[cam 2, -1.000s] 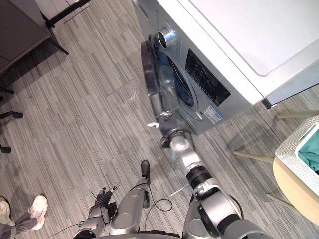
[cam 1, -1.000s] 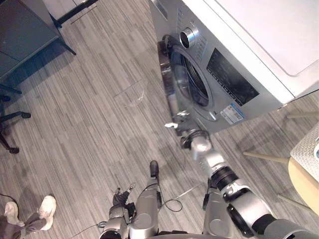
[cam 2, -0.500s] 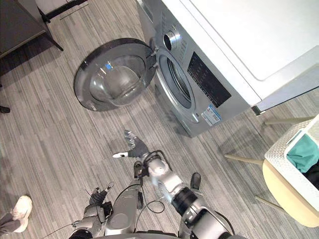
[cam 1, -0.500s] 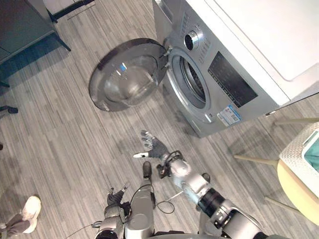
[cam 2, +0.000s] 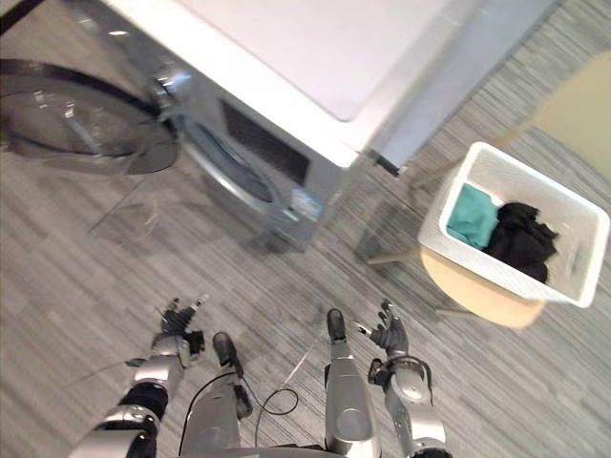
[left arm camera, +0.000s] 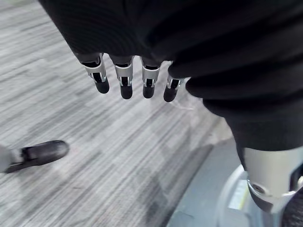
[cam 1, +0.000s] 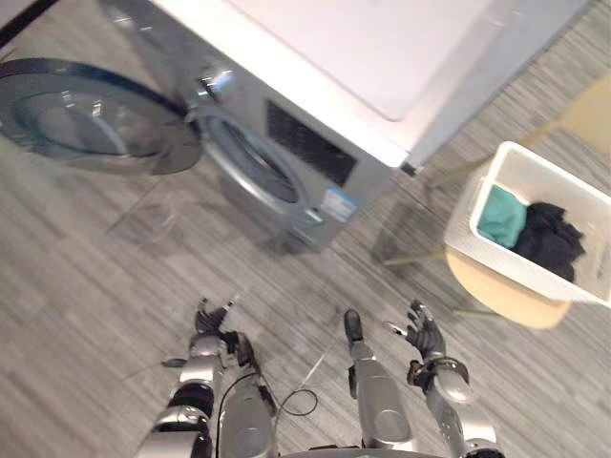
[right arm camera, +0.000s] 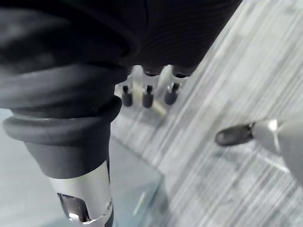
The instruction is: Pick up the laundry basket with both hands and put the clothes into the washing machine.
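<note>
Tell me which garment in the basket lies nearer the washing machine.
The teal garment, at the end of the white laundry basket toward the washing machine; the black clothes lie farther.

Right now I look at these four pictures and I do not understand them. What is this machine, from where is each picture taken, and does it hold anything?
This is a humanoid robot standing on two legs. Two pictures come from a stereo camera on its head, looking down. The other two come from cameras on its wrists, each looking along its own hand. The left hand and the right hand hang low over the grey floor, fingers relaxed, holding nothing. Ahead stands a washing machine with its round door swung open. To the robot's right, a white laundry basket sits on a round wooden seat. Inside it lie a teal cloth and black clothes. The basket is not yet picked up.
</note>
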Motion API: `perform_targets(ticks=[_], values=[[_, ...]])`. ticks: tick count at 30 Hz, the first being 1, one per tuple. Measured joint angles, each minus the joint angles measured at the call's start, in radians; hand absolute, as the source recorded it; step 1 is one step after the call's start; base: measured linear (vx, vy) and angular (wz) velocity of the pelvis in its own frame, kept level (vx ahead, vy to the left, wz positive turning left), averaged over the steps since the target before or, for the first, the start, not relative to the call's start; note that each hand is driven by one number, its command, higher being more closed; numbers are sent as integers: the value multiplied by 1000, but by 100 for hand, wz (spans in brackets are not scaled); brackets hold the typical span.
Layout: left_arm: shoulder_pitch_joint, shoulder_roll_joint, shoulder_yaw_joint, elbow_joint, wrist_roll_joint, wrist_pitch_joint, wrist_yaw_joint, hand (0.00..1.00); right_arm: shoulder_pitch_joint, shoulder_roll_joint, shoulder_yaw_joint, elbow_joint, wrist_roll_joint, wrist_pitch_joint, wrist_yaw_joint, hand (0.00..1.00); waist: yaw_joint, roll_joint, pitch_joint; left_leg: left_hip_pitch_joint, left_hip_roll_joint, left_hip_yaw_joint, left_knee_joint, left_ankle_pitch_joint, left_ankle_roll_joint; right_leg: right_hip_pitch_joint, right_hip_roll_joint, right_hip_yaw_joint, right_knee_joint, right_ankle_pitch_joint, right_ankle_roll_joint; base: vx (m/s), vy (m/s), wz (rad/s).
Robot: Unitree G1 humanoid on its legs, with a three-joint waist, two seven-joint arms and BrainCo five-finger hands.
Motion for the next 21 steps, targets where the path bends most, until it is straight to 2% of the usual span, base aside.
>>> perform_targets(ticks=[5, 6, 9, 13, 21], values=[[-84, 66, 73, 17, -115, -6, 0, 0, 57, 19, -12, 0, 56, 5, 5, 0, -35, -2, 0, -5, 23, 45, 0, -5, -7, -18, 28, 41, -34, 27, -7, 5, -39, -33], [-103, 84, 88, 28, -164, -7, 0, 0, 63, 45, -11, 0, 76, 8, 9, 0, -42, -6, -2, -8, 28, 57, 0, -6, -8, -28, 35, 47, -34, 29, -8, 16, -26, -21], [-142, 123, 113, 29, -245, -9, 1, 0, 65, 68, -12, 0, 99, 15, 21, 0, -43, -18, -2, -19, 29, 78, 0, -5, -8, -50, 41, 70, -37, 38, -9, 19, -24, -19], [-174, 180, 151, 29, -291, -11, 4, 0, 68, 78, -13, 0, 132, 16, 20, 0, -43, -36, -5, -20, 29, 85, 0, -5, -8, -49, 41, 76, -51, 45, -11, 11, -8, -7], [-200, 237, 189, 29, -300, -13, 22, 0, 69, 91, -17, 0, 135, 15, 21, 0, -41, -41, -7, -23, 29, 83, 0, -5, -8, -46, 39, 74, -58, 46, -11, -1, 0, 0]])
